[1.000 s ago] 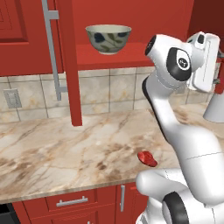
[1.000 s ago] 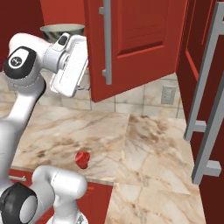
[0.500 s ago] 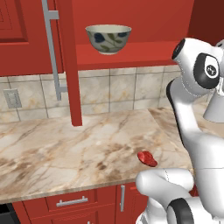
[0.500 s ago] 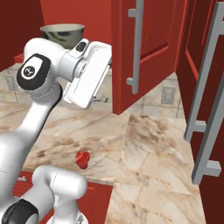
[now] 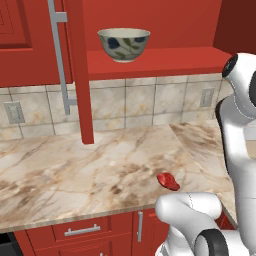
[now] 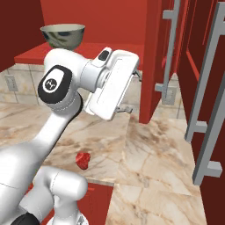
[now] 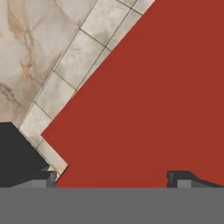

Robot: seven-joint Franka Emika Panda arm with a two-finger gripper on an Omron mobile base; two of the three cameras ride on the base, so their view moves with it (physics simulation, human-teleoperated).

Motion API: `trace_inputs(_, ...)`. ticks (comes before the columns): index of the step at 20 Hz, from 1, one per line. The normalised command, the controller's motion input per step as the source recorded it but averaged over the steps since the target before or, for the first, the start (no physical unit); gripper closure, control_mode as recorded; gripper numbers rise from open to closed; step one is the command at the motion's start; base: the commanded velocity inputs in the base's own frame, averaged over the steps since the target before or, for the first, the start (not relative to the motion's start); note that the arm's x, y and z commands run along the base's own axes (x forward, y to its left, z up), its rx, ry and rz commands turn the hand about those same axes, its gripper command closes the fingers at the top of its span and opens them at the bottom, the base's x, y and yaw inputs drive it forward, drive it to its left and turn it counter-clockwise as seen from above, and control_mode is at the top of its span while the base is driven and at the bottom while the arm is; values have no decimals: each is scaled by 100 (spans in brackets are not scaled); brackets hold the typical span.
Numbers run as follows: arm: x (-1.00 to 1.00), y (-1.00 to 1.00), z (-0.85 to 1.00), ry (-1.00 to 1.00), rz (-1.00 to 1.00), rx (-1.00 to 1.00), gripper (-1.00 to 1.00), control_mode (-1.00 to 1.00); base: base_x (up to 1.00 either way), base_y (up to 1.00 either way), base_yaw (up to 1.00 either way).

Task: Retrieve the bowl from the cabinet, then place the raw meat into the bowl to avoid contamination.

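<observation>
Fingers (image 7: 186, 178) of the gripper (image 7: 116, 179) stand wide apart at the bottom of the hand view, with nothing between them. Straight ahead of the tips is a flat red cabinet (image 7: 157, 87) face, and off to one side of them run beige wall tiles (image 7: 70, 65) and a slice of marble counter (image 7: 26, 39). That view is rolled, so the tile line crosses it on a slant.

In the right base view the hand (image 6: 112, 83) is raised above the counter (image 6: 149, 145), and it points toward the open red door (image 6: 154, 57) with its long silver handle (image 6: 169, 44). No object touches the fingers.

Meat (image 5: 168, 181) lies low on the counter (image 5: 75, 165), near its front edge and well below the hand; it shows as a small glossy red lump (image 6: 82, 159) beside the robot's white base link. It is well apart from the fingers.

Further back, the bowl (image 5: 124, 43) sits upright on the red shelf (image 5: 160, 60) inside the cabinet (image 5: 150, 20), higher than the counter and behind the arm. From the right base view the bowl (image 6: 63, 36) stands up and to the far side of the hand, on the shelf's near end, clear of the fingers. An open door's edge (image 5: 77, 70) with a vertical handle (image 5: 59, 55) hangs just beside the bowl. Drawer fronts (image 5: 82, 232) sit under the counter.
</observation>
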Motion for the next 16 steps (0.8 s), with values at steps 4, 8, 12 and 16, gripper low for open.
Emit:
trace_inputs(4, 0, -47, -12, 0, 0, -4, -100, -100, 0, 0, 0)
trace_inputs(8, 0, -37, -10, 0, 0, -1, -100, -100, 0, 0, 0)
trace_inputs(12, 0, -2, -4, -2, -3, 0, -100, -100, 0, 0, 0)
trace_inputs(16, 8, 37, -18, -4, -10, 2, -100, -100, 0, 0, 0)
